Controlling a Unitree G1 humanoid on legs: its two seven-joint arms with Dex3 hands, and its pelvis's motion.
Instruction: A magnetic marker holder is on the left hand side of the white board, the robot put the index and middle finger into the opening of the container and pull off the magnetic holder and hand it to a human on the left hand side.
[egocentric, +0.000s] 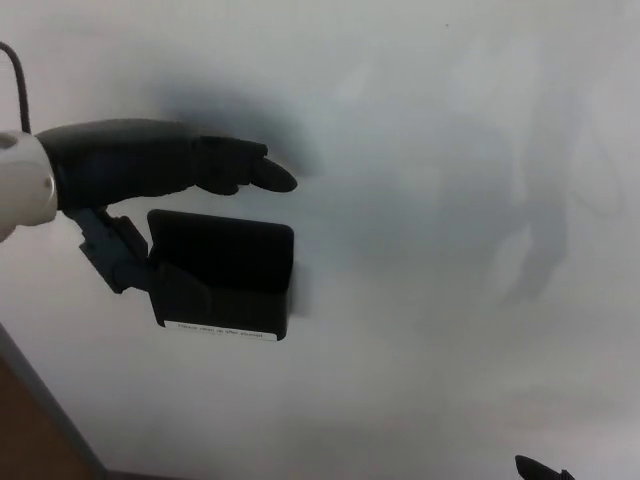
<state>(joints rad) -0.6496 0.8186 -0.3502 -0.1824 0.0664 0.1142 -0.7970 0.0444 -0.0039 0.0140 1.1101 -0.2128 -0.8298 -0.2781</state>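
the left hand (150, 190), fingers apart above the magnetic holder (222, 275) near the whiteboard's (430, 200) left edge, must next hook into its opening.

The left hand (150, 185) is matte black with thick rounded fingers (262, 175), a white wrist cuff (22, 190), and a thin dark cable (17, 75) above the cuff.

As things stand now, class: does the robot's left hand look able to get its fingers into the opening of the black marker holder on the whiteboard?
Probably yes. The left hand is right at the marker holder, fingers above its top edge, thumb at its left side. Nothing lies between them on the whiteboard.
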